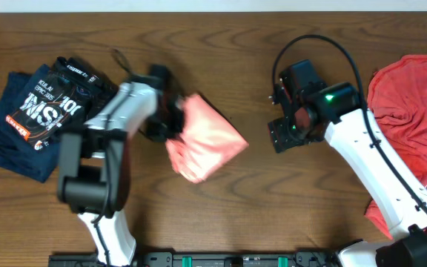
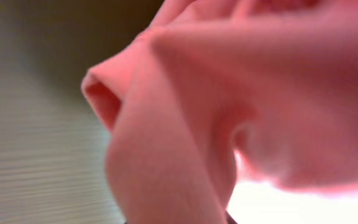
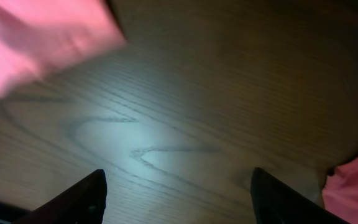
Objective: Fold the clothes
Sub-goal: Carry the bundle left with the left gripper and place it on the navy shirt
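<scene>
So the light salmon-pink soft cotton T-shirt [image 1: 204, 139] is bunched into a compact, roughly diamond-shaped bundle a bit left of the middle of the brown wooden table [image 1: 236, 44]. It looks plain pink from above, with one sharp dark edge along the top and a softer, blurry, rounded corner at the bottom. In the left wrist view the shirt [image 2: 229, 93] pretty much fills the picture, thick rolled folds right up against the lens, with wood grain showing off to the left. The left gripper [image 1: 175, 122] sits right at the bundle's left edge, and its jaws are closed together with the pink cloth pinched in them. The right gripper [image 1: 284, 136] is well off to the right of the bundle, not touching it. In its wrist view the two dark fingers [image 3: 79, 199] stand wide apart over bare wood with nothing between them, and the pink shirt [image 3: 36, 37] only peeks in at the top left corner. As for writing, the black T-shirt [image 1: 28, 122] lying on the navy one at the far left has big white block lettering with a red bit, but it's sideways and too small for me to read properly. The darker red T-shirt [image 1: 414, 126] spread at the far right has some white print near the table edge, also unreadable.
</scene>
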Motion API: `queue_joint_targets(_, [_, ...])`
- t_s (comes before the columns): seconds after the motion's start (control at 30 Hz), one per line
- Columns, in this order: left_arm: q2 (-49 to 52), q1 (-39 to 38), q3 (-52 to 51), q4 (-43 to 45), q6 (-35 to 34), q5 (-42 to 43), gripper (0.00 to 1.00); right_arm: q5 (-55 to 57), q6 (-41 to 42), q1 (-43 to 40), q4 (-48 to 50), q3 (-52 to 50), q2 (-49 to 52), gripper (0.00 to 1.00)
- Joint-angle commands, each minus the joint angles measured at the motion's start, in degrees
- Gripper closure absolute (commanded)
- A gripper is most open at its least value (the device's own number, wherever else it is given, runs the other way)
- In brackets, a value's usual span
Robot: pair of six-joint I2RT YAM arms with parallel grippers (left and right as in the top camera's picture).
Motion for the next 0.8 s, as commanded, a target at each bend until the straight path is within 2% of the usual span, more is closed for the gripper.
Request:
queue_joint_targets(0.0, [-6.6, 6.3, 6.4, -0.2, 0.6, -11.0, 0.94, 0.3, 0.9, -1.8, -0.5, 0.3, 0.0, 0.28])
queue_joint_targets(0.17, [-11.5, 15.2, 11.3, 3.8, 1.5, -14.5, 0.94, 0.3, 0.9, -2.9, -0.5, 0.3, 0.0, 0.28])
queue_joint_targets(0.33, [-13.8, 24.6, 11.5, 9.9, 1.3, -14.9, 0.94, 0.3, 0.9, -2.9, -0.5, 0.3, 0.0, 0.28])
queue_joint_targets(0.6, [-10.7, 37.2, 11.1, 9.5, -2.4, -14.9, 0.93, 0.3, 0.9, -2.9, -0.5, 0.3, 0.0, 0.28])
queue_joint_targets(0.63, [-10.2, 38.2, 11.1, 9.3, -3.5, -14.8, 0.85, 0.3, 0.9, -2.9, -0.5, 0.3, 0.0, 0.27])
queue_joint_targets(0.73, [-8.9, 40.9, 11.1, 7.5, -6.4, -14.8, 0.35, 0.3, 0.9, -2.9, -0.3, 0.4, 0.0, 0.27])
queue_joint_targets(0.77, [-8.7, 41.6, 11.1, 7.0, -7.2, -14.3, 0.24, 0.3, 0.9, -2.9, -0.3, 0.4, 0.0, 0.27])
